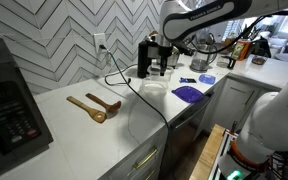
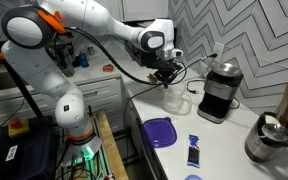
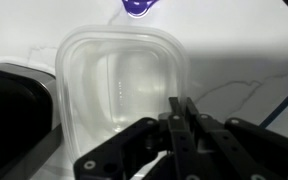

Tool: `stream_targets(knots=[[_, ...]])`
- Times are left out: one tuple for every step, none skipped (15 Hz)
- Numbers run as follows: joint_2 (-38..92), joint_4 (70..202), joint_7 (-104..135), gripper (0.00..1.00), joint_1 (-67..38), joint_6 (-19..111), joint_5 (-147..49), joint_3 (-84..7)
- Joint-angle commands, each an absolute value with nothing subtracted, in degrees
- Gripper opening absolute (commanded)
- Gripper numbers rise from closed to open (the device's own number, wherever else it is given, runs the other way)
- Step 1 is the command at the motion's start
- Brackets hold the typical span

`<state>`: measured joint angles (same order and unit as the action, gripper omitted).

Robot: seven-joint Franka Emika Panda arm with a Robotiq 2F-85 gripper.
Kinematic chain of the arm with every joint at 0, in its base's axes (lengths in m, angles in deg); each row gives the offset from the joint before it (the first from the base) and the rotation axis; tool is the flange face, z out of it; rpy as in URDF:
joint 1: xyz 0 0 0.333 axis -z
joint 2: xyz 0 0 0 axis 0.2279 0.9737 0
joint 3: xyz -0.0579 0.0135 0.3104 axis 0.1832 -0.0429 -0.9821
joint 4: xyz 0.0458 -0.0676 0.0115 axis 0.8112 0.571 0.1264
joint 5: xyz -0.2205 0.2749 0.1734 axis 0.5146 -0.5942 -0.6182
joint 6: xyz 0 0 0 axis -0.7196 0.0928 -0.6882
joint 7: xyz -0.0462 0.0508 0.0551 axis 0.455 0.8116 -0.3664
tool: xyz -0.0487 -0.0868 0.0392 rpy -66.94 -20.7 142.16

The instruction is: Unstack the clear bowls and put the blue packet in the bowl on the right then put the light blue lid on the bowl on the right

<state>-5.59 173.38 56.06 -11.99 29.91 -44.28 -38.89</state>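
Observation:
The clear bowls (image 3: 119, 80) fill the wrist view, one see-through and square-ish, held up in the air over the other on the white counter. They also show in both exterior views (image 1: 154, 90) (image 2: 177, 98). My gripper (image 3: 181, 108) is shut on the lifted bowl's right-hand rim, and it shows above the bowls in both exterior views (image 1: 163, 62) (image 2: 167, 76). The blue packet (image 1: 187, 80) (image 2: 194, 150) lies flat on the counter. The light blue lid (image 1: 206, 79) lies beyond it, and only its edge shows at the bottom of an exterior view (image 2: 192, 177).
A dark blue-purple flat lid (image 1: 188, 93) (image 2: 160, 132) (image 3: 136, 8) lies next to the bowls. A black coffee machine (image 1: 144, 58) (image 2: 219, 90) stands against the wall. Wooden spoons (image 1: 94, 106), a black microwave (image 1: 4, 100) and a metal pot (image 2: 269, 140) are on the counter.

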Motion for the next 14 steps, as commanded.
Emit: stream_targets(knots=[[-11.72,177.17,53.15,0.02,-11.3,28.89,-40.68,-37.86],[-12.62,177.56,54.56,0.02,-11.4,27.96,-40.22,-37.24],[-13.36,177.9,56.46,0.02,-11.34,26.23,-39.56,-36.44],[-13.99,178.13,58.4,0.02,-11.36,24.33,-39.05,-35.64],[-14.59,178.46,59.92,0.02,-11.18,22.57,-38.21,-34.97],[-15.03,178.6,62.61,0.02,-11.22,20.75,-37.68,-34.05],[-15.37,178.82,64.34,0.02,-10.87,19.61,-36.57,-33.41],[-15.6,178.89,65.51,0.02,-10.42,18.94,-35.73,-32.77],[-15.94,179.13,65.82,0.02,-10.06,19.59,-35.97,-31.99],[-13.73,177.1,63.52,0.07,-10.81,19.78,-37.22,-33.0],[-13.96,177.26,64.28,0.07,-10.47,19.78,-37.09,-32.44],[-14.1,177.31,64.76,0.07,-10.28,19.78,-37.07,-32.09],[-14.18,177.34,64.97,0.07,-10.23,19.78,-37.07,-31.98],[-14.23,177.36,64.98,0.07,-10.23,19.78,-37.07,-31.99]])
